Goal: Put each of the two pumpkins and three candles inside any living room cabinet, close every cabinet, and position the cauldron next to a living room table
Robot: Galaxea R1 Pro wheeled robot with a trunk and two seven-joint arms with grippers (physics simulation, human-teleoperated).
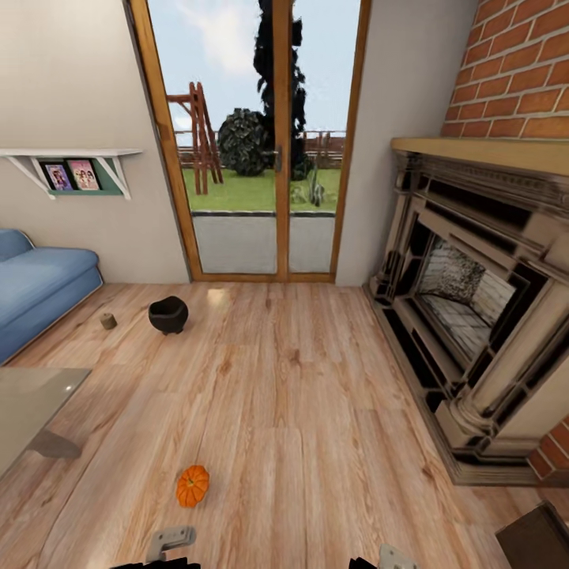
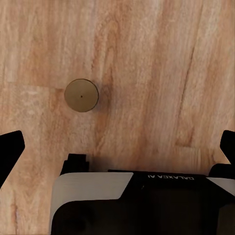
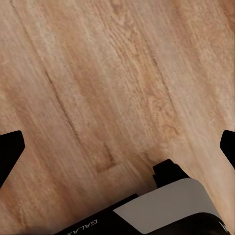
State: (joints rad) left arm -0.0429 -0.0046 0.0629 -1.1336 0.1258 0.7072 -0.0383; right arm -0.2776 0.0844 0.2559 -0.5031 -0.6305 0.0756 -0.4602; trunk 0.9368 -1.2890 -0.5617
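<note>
Nearest in the head view, one orange pumpkin (image 1: 193, 485) lies on the wooden floor (image 1: 316, 411), just ahead of the robot. Farther off, the black cauldron (image 1: 168, 314) stands upright on the floor before the glass doors (image 1: 261, 142), with a small candle (image 1: 108, 321) beside it, near the blue sofa (image 1: 39, 284). A glass worktop (image 1: 32, 403) edges in at left; the fireplace (image 1: 474, 308) fills the right.

From the left wrist view, the left jaws (image 2: 117, 144) are spread wide over floorboards, above a candle (image 2: 81, 95) standing upright, untouched.

From the right wrist view, the right jaws (image 3: 117, 144) are likewise apart, holding nothing, over bare planks.
</note>
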